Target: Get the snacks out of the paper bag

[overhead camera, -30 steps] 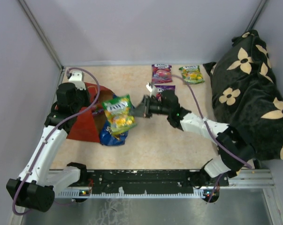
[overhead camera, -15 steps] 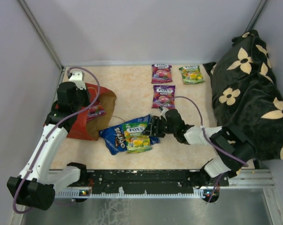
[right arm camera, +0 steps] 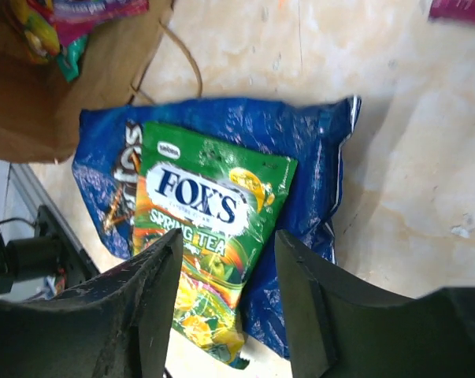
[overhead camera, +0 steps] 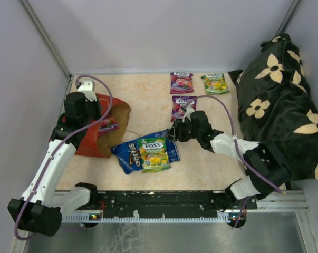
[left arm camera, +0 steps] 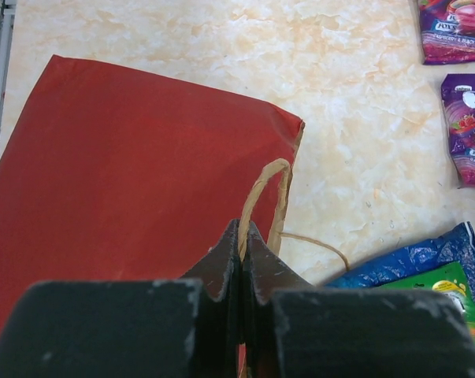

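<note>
Right gripper [overhead camera: 173, 133]: your fingers stand apart, holding nothing, close by the green candy packet [overhead camera: 153, 154].
Left gripper [left arm camera: 243, 236]: pinched together on the loop handle [left arm camera: 265, 185].
Green candy packet: flat on the blue chip bag [overhead camera: 128, 154], both on the table outside the bag's mouth.
Paper bag [overhead camera: 93, 142]: on its side at your left, mouth facing right, with packets [overhead camera: 107, 125] visible inside.

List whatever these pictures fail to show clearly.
- Paper bag contents: in the top view its wall hides all but one purple packet; in the right wrist view the edge crops them.
- Doritos bag print: largely covered by the Fox's packet in both views.
</note>
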Available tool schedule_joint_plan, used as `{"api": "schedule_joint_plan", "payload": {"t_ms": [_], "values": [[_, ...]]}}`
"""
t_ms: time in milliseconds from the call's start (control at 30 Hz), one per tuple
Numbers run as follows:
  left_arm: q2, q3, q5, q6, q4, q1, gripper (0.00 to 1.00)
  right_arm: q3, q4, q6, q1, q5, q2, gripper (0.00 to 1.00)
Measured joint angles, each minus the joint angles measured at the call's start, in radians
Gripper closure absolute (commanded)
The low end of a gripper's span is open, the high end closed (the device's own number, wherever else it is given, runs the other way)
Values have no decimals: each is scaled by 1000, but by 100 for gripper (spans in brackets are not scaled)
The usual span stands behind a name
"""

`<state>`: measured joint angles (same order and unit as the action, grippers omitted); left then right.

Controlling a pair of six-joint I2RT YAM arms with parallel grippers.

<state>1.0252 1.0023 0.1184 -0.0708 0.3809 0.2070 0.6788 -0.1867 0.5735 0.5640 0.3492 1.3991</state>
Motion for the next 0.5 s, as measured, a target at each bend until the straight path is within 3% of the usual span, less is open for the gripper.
{"api": "schedule_joint_plan", "payload": {"t_ms": [233,500], "values": [[0,0,-15,0,2,0,98,-38,-155,69,-26,172,185,53],[0,0,-25,0,2,0,98,-36,-281,118,-31,231,338,54]]}}
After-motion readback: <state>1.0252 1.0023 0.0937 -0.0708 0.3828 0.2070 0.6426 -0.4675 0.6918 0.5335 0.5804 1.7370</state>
